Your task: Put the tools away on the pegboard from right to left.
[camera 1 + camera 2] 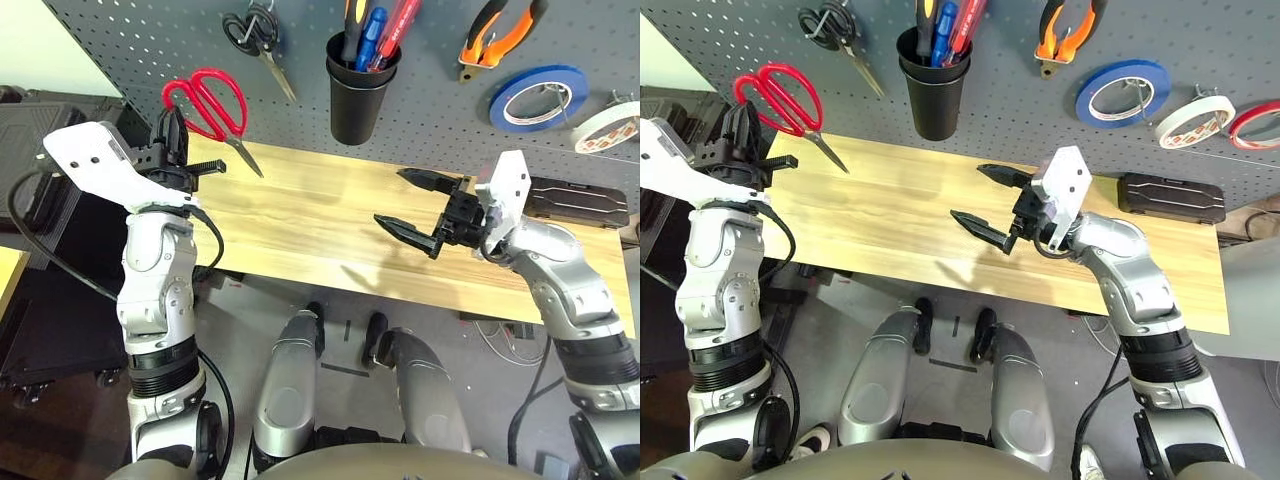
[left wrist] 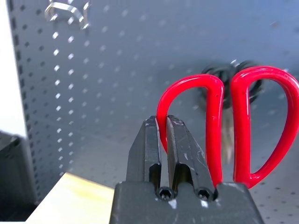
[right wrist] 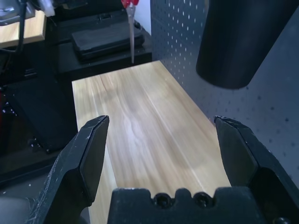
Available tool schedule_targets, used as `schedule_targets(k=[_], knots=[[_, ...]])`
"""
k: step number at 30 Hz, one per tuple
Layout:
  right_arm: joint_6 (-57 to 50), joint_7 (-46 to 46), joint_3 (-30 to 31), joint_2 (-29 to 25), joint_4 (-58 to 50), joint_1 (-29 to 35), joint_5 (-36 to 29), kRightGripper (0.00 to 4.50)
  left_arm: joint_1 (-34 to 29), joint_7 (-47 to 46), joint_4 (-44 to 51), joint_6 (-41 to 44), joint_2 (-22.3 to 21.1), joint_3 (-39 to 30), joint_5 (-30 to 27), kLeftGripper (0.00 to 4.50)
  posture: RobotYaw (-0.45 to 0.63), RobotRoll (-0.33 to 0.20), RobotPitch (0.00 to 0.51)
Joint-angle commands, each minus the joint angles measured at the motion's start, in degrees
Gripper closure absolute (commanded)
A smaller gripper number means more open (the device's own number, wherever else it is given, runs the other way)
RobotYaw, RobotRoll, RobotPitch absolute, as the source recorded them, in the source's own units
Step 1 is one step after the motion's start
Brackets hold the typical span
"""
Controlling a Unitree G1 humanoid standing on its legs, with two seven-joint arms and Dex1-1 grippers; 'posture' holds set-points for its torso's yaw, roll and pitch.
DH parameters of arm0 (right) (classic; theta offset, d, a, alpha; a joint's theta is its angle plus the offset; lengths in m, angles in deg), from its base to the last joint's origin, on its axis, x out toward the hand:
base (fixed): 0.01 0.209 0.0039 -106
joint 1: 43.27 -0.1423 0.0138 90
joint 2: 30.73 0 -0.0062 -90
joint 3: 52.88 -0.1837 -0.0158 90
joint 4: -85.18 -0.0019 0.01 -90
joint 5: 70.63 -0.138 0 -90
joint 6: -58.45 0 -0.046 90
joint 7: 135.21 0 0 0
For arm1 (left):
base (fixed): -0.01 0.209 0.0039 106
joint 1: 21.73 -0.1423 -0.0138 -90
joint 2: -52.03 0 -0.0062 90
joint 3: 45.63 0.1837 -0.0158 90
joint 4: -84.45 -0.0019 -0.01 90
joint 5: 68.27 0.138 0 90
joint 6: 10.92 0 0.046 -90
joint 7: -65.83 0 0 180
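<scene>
Over the pale wooden desk (image 1: 330, 215), the right tool (image 1: 412, 213) hangs with fingers spread wide and empty, while at the desk's left far edge the left tool (image 2: 162, 135) pinches one loop of the red-handled scissors (image 1: 208, 105) before the dark grey perforated pegboard (image 1: 150, 40).

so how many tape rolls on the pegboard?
3, all hanging on the pegboard at its right end: blue roll, cream-white roll right of it, red roll furthest right, cut by the picture edge. More could hang past that edge.
</scene>
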Motion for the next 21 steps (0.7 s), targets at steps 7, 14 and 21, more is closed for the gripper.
schedule_targets(k=[7, 14, 21], knots=[[-2.80, 0.20, -1.86, -1.73, -3.39, -0.50, -3.43, 0.00, 2.56, 2.27, 0.45, 1.54, -1.85, -0.20, -1.24, 4.47, 0.20, 0.000, 0.265], [-2.85, -0.17, -1.99, -1.82, -4.27, -0.44, -3.77, 0.00, 4.23, 3.62, -1.60, 1.39, -2.83, -0.35, -1.31, 4.47, 0.20, 0.000, 0.261], [-2.71, -0.97, -1.45, -1.23, -4.12, -1.09, -3.50, 0.00, 6.75, 6.43, -8.20, -0.72, -3.67, 0.33, 0.14, 4.47, 0.19, 0.000, 0.259]])
